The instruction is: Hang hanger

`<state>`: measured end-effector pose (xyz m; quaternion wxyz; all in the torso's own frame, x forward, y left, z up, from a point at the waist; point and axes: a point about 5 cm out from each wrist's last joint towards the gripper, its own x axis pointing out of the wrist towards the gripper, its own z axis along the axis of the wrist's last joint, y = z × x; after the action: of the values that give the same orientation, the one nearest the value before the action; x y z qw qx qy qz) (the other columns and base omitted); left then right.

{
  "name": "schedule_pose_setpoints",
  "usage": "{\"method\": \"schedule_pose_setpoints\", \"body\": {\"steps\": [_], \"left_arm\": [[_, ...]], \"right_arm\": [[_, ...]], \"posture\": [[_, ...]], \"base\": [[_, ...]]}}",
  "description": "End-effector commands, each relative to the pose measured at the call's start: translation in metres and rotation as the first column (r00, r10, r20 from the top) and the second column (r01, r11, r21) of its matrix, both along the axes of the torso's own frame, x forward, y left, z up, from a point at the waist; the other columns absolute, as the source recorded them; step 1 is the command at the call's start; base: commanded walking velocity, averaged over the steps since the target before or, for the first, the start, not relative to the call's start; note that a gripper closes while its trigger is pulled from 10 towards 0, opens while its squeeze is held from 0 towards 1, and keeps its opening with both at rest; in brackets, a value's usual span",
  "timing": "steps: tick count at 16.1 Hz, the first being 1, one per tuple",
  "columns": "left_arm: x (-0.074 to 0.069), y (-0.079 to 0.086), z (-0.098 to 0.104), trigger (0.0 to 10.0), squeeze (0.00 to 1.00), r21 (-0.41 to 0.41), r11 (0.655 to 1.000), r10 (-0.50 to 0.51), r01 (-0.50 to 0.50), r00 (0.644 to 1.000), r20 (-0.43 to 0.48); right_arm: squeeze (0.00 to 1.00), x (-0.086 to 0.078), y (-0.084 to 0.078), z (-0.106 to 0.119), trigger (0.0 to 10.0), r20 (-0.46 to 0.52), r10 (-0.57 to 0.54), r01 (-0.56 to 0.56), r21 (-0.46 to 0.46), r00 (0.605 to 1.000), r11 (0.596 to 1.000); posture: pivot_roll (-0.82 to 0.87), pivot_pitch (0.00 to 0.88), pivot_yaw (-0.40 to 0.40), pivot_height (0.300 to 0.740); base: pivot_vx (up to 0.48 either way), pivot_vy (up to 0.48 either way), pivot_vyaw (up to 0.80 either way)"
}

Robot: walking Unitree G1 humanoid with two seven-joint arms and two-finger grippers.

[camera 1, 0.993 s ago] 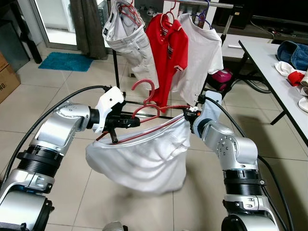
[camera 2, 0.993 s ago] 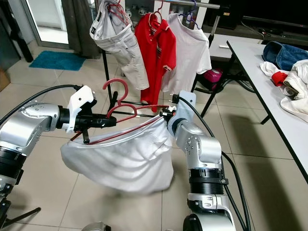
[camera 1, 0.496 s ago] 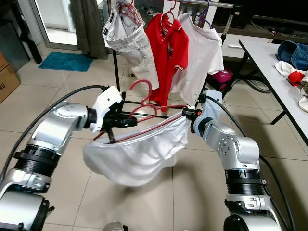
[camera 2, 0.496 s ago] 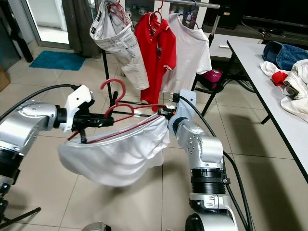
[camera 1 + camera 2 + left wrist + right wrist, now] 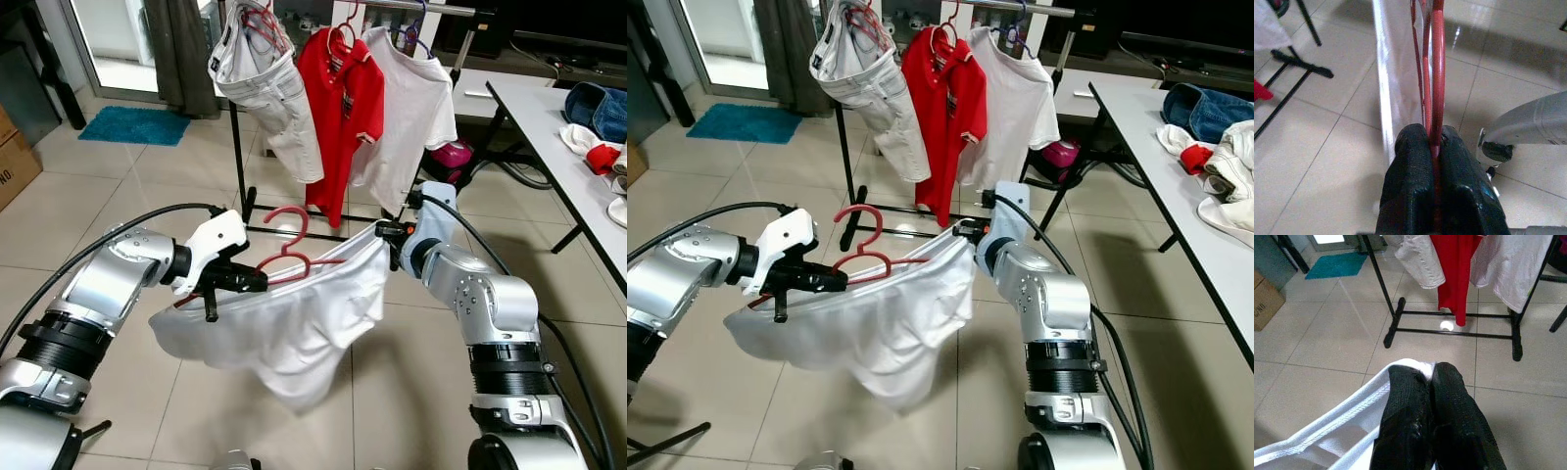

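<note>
Count: one red hanger (image 5: pixel 287 257) in my left gripper (image 5: pixel 257 282). One white garment (image 5: pixel 294 323) pinched by my right gripper (image 5: pixel 384 233). One clothes rack (image 5: pixel 238 147) at 12 o'clock carrying three garments: white shorts (image 5: pixel 265 88), red polo (image 5: pixel 345 108), white tee (image 5: pixel 411 108). One teal mat (image 5: pixel 133 125) at 10 o'clock.

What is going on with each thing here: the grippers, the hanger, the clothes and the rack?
left gripper: shut on the red hanger.
right gripper: shut on the white garment's edge.
red hanger: held off the rack, inside the garment's opening.
white garment: stretched between both grippers, sagging.
clothes rack: standing, three garments hanging on it.
</note>
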<state>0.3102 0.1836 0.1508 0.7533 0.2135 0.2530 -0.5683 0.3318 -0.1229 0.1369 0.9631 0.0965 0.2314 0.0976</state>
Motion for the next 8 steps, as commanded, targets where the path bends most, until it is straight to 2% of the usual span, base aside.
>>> {"method": "schedule_pose_setpoints", "body": {"steps": [1, 2, 4, 8], "left_arm": [[-0.006, -0.002, 0.003, 0.0, 0.00, 0.004, 0.998, -0.069, 0.069, 0.998, -0.009], [-0.014, -0.004, 0.004, 0.0, 0.00, -0.010, 0.989, -0.145, 0.145, 0.989, -0.038], [-0.021, -0.004, 0.003, 0.0, 0.00, 0.000, 0.981, -0.194, 0.195, 0.978, -0.075], [-0.026, -0.003, -0.006, 0.0, 0.00, 0.053, 0.976, -0.206, 0.212, 0.973, -0.100]], "right_arm": [[0.00, 0.005, -0.006, 0.008, 0.0, 0.037, -0.011, 0.013, -0.033, 0.999, 0.999], [0.00, 0.009, -0.009, 0.012, 0.0, 0.070, 0.002, 0.002, -0.058, 0.998, 0.998], [0.00, 0.013, -0.006, 0.019, 0.0, 0.120, 0.063, -0.052, -0.093, 0.991, 0.994], [0.00, 0.011, 0.014, 0.025, 0.0, 0.169, 0.212, -0.193, -0.123, 0.963, 0.974]], "posture": [[-0.04, 0.000, -0.029, 0.740], [-0.04, 0.000, -0.028, 0.740], [-0.04, 0.000, -0.028, 0.740], [-0.04, 0.000, -0.030, 0.740]], "base": [[0.000, 0.000, 0.00], [0.000, 0.000, 0.00], [0.000, 0.000, 0.00], [0.000, 0.000, 0.00]]}}
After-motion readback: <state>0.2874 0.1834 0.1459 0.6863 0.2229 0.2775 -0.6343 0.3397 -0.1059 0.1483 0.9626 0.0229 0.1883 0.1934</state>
